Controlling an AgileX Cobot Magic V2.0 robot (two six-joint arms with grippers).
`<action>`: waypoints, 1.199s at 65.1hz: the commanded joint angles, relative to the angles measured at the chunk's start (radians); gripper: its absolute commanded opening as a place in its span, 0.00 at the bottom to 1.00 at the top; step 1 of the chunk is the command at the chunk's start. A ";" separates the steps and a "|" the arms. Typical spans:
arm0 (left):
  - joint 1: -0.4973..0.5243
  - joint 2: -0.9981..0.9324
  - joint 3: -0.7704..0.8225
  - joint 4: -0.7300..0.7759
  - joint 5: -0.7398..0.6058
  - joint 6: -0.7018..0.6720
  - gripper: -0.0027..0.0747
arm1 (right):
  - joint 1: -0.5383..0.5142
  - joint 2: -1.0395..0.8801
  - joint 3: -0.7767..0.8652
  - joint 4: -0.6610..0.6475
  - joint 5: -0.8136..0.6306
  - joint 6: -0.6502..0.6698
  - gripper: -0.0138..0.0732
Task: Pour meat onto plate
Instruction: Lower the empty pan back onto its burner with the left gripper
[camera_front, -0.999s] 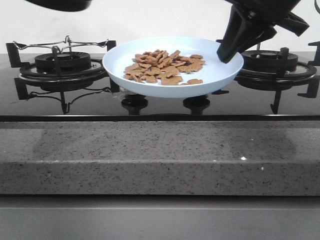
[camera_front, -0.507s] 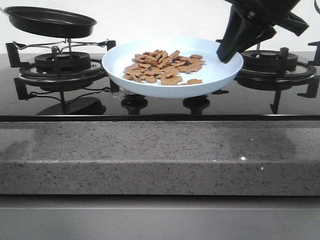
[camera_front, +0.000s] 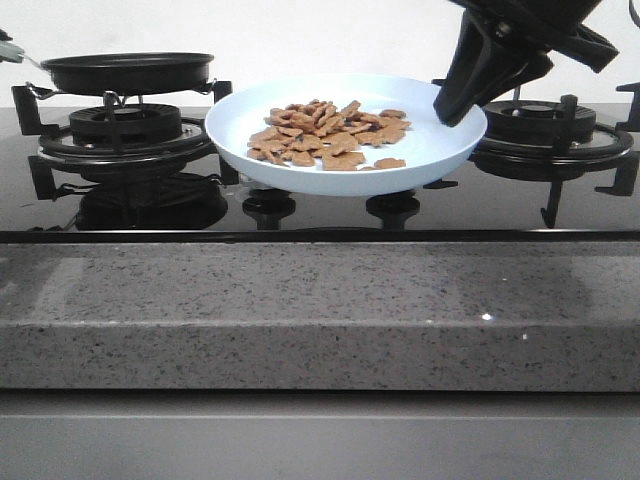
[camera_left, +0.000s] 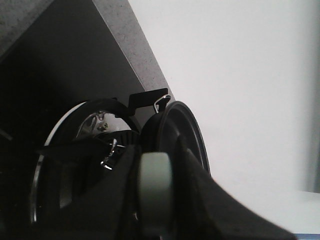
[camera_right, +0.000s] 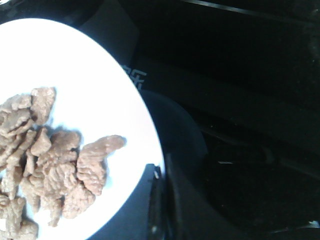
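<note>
Meat (camera_front: 328, 133) sits heaped on the plate (camera_front: 440, 150), the plate held up between the two burners.
Right gripper (camera_front: 458, 108) fingers are pinched on the plate's rim on the side away from the pan (camera_front: 128, 72); a slip there tips the load. Left gripper (camera_left: 155, 220) clamps the pan's handle (camera_left: 155, 192) over the burner (camera_front: 125, 125) beside the plate; letting go off-centre could rock the pan.

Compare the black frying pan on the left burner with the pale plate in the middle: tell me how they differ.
The frying pan is black; the plate is pale blue-white. The plate carries the meat; no meat shows in the pan from the front. The pan sits over the left burner, its handle in the left tool; the right tool grips the plate's rim. Both are round and shallow, but the plate looks wider.
</note>
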 joint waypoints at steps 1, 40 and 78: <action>-0.002 -0.037 -0.031 -0.054 0.037 0.014 0.01 | -0.001 -0.043 -0.028 0.041 -0.033 -0.005 0.08; 0.021 -0.050 -0.035 -0.022 0.045 0.054 0.73 | -0.001 -0.043 -0.028 0.041 -0.033 -0.005 0.08; 0.026 -0.402 -0.035 0.556 0.025 -0.056 0.72 | -0.001 -0.043 -0.028 0.041 -0.033 -0.005 0.08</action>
